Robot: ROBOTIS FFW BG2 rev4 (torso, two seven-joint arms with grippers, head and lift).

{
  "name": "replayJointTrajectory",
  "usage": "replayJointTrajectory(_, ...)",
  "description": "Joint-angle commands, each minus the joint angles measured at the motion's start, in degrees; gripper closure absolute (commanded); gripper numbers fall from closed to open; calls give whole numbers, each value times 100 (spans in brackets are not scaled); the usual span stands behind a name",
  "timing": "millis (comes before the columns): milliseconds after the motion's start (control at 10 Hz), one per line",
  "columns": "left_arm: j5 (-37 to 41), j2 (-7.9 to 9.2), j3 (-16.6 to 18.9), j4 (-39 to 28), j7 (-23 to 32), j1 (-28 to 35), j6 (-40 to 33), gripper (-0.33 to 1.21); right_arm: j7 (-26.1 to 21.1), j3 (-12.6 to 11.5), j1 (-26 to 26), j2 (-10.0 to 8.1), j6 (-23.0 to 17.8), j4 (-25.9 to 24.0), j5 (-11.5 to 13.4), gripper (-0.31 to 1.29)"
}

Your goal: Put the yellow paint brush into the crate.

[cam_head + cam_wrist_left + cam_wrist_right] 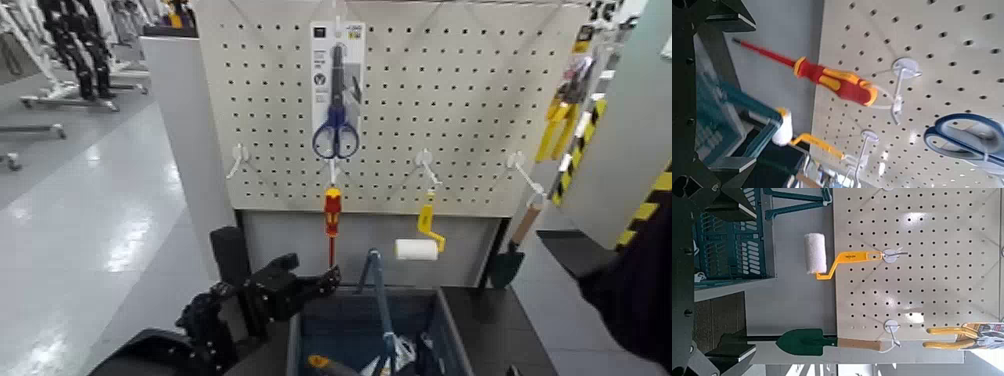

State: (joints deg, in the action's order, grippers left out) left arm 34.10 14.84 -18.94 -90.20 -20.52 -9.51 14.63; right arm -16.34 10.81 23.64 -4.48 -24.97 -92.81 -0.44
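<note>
The dark blue-grey crate (300,335) stands below the pegboard, at the bottom middle of the head view. A small orange-yellow piece (318,362) lies inside it at the lower edge. It may be the yellow paint brush's handle, but most of it is cut off. My left gripper (300,283) hangs just beyond the crate's left rim. In the left wrist view (742,94) its fingers stand wide apart with nothing between them. My right gripper (742,278) is open and empty too, facing the crate (731,247) and the pegboard. The right arm (635,285) is at the right edge.
On the pegboard (460,100) hang blue scissors (336,135), a red-and-yellow screwdriver (332,215), a yellow-handled roller (420,240) and a green trowel (508,262). A blue handle (380,300) and other items stick up inside the crate.
</note>
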Motion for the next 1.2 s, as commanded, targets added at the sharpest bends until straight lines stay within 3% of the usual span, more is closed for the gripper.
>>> replayJointTrajectory(100, -1028, -104, 558, -543, 443, 600, -496, 11, 0, -26, 18, 17, -43, 0, 0, 13)
replayJointTrajectory(300, -1398, -227, 927, -657, 487, 951, -663, 11, -9, -26, 9, 26, -166, 61, -44, 13)
replayJointTrajectory(500, -1696, -254, 1041, -648, 663, 1259, -997, 11, -9, -26, 9, 53, -298, 123, -61, 13)
replayJointTrajectory(900, -2540, -289, 1050, -604, 927, 1654, -1542, 11, -18, -61, 9, 105, -447, 176, -44, 13)
replayJointTrajectory(1200, -2734, -289, 1024, -596, 1226, 1892, -1982, 11, -36, -79, 18, 123, -439, 132, 0, 13)
